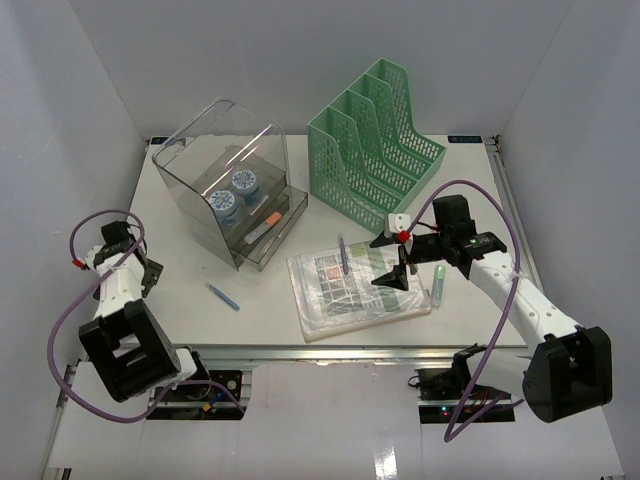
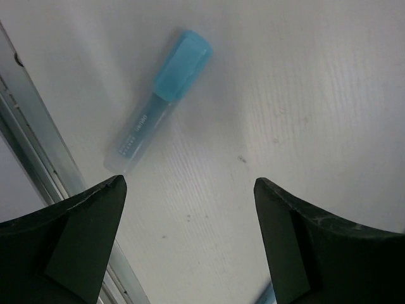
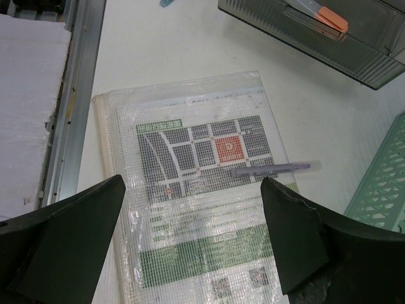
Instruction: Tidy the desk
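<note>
The white desk [image 1: 262, 322] holds a clear mesh pouch [image 1: 355, 288] with a printed sheet inside and a purple pen [image 1: 344, 255] lying on it. My right gripper [image 1: 392, 262] is open and empty, hovering over the pouch's right part. In the right wrist view the pouch [image 3: 190, 209] and purple pen [image 3: 272, 169] lie between and beyond my open gripper [image 3: 193, 183]. A blue highlighter [image 1: 222, 296] lies near the front rail. My left gripper [image 1: 150, 275] is open and empty at the desk's left side. In the left wrist view the highlighter [image 2: 158, 101] lies beyond the left gripper [image 2: 190, 182].
A clear drawer box [image 1: 232, 190] holding two tape rolls [image 1: 235, 192] stands at the back left. A green file organizer [image 1: 378, 135] stands at the back right. A green highlighter [image 1: 438, 283] lies right of the pouch. The metal rail [image 2: 44, 164] runs along the front edge.
</note>
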Robot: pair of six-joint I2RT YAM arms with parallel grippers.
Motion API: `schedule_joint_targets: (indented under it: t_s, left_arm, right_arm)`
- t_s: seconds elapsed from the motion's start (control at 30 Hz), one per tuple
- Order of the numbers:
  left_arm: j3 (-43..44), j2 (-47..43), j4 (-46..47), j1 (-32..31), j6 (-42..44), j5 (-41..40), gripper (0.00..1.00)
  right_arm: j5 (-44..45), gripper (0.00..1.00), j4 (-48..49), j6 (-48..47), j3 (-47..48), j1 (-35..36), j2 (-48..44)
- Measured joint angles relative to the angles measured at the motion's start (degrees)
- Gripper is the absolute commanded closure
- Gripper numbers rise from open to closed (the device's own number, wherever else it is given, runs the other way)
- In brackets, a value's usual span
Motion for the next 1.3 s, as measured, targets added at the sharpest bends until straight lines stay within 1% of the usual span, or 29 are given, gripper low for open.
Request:
schedule_joint_targets:
  t_s: [0.17, 0.27, 0.4, 0.43, 0.5, 0.57, 0.77, 1.03, 1.3]
  left_arm:
    - [0.09, 5.45, 2.30, 4.35, 5.88, 0.96, 0.04]
    - [0.10, 6.87, 3.97, 6.61, 9.23, 3.15, 0.02]
    - [0.13, 7.96, 7.67, 9.99, 13.81, 7.18, 0.03]
    - [0.12, 8.28, 8.69, 11.06, 14.92, 8.43, 0.04]
    - [-0.02, 8.59, 10.41, 13.35, 16.75, 11.15, 0.12]
    - [-0.19, 8.85, 11.67, 15.23, 17.99, 13.79, 0.16]
    - [-1.68, 11.67, 15.25, 17.01, 19.49, 22.88, 0.27]
    - [-3.54, 11.19, 18.71, 18.49, 19.47, 29.69, 0.37]
    - [-4.77, 10.75, 20.04, 18.49, 18.63, 33.22, 0.42]
  right_arm:
    - [-0.38, 0.05, 0.00, -0.13, -0.08, -0.64, 0.22]
    - [-0.53, 0.05, 0.00, -0.25, -0.11, -0.94, 0.77]
    - [-0.65, 0.05, -0.01, -0.49, -0.44, -1.54, 1.30]
    - [-0.73, 0.05, -0.04, -0.55, -0.55, -1.86, 1.36]
    - [-0.99, 0.05, -0.03, -0.69, -0.61, -2.54, 1.62]
    - [-1.20, 0.05, -0.06, -1.04, -0.64, -2.96, 2.04]
    - [-1.47, 0.05, -0.60, -1.95, -0.64, -3.55, 3.94]
    - [-1.88, 0.05, -0.85, -2.66, -0.64, -3.72, 4.12]
    - [-2.39, 0.05, -0.85, -2.70, -0.64, -4.78, 4.01]
